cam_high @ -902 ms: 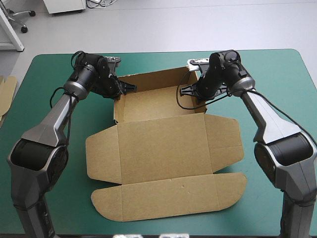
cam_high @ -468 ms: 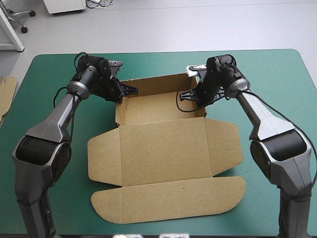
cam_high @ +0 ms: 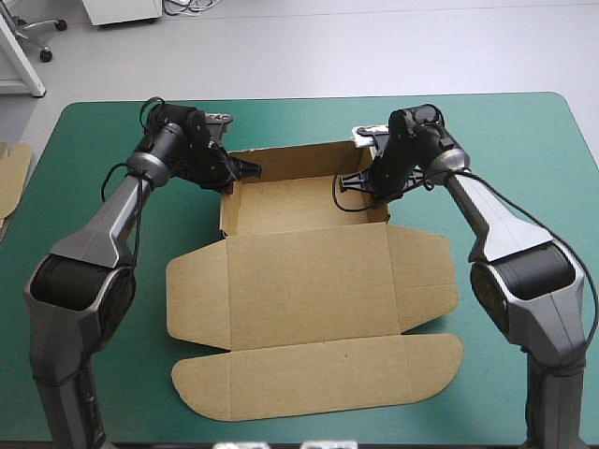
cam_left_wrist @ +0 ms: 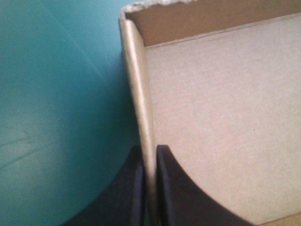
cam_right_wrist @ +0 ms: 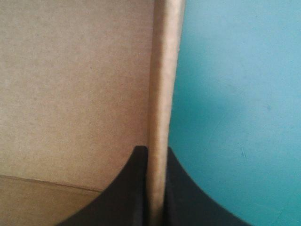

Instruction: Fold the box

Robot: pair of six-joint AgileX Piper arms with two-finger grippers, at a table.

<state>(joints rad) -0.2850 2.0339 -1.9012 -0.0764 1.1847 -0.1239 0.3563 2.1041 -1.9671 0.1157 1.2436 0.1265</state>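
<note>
Teal-green table (cam_high: pixel 529 140), open box (cam_high: pixel 309 281), left hand (cam_high: pixel 251 169), right hand (cam_high: pixel 346 178) clamping its walls

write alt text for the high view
A brown box lies on the teal-green table, its far part raised into an open tray, its lid flat toward the near edge. The left gripper and right gripper each pinch a side wall of the tray.

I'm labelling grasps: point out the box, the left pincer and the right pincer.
box (cam_high: pixel 309 281): high view, flat middle panel.
left pincer (cam_left_wrist: pixel 149 154): left wrist view, midway between fingertips, on the clamped wall.
right pincer (cam_right_wrist: pixel 157 151): right wrist view, midway between fingertips, on the other wall.
</note>
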